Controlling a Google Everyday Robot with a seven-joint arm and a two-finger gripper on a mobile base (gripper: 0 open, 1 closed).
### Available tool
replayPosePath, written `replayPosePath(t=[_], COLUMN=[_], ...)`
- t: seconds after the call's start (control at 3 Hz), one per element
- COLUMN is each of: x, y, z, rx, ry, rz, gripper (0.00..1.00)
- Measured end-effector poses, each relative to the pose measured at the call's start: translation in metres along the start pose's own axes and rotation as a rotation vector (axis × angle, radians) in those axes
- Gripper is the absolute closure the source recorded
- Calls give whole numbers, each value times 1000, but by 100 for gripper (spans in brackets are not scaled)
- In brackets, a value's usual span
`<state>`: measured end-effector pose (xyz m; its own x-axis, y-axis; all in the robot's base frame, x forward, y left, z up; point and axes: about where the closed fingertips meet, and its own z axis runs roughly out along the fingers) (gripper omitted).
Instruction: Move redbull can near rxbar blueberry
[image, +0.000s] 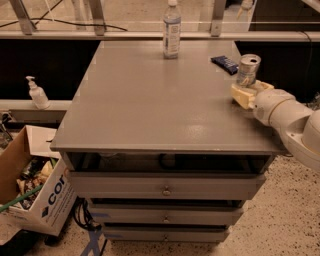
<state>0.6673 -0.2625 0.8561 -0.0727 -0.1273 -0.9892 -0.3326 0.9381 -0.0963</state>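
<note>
The redbull can (248, 69) is a slim silver can standing upright near the right edge of the grey tabletop (150, 100). My gripper (251, 90) comes in from the right, and its cream fingers (241, 95) are shut on the can's lower part. The rxbar blueberry (225, 63) is a flat dark blue bar lying just to the left of and behind the can, a small gap away.
A clear plastic bottle (171, 30) stands at the back middle of the table. The table is a cabinet with drawers (165, 187) below. A pump bottle (36, 94) sits on a ledge at the left, and a cardboard box (35, 200) stands on the floor.
</note>
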Motion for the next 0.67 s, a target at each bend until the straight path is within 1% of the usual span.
replayPosePath(t=[0.33,0.67], x=[-19,-33], y=[-25,-41], z=[29,52], rx=[51,79], ry=[-48,-82], rz=[-21,-34], gripper=[100,100])
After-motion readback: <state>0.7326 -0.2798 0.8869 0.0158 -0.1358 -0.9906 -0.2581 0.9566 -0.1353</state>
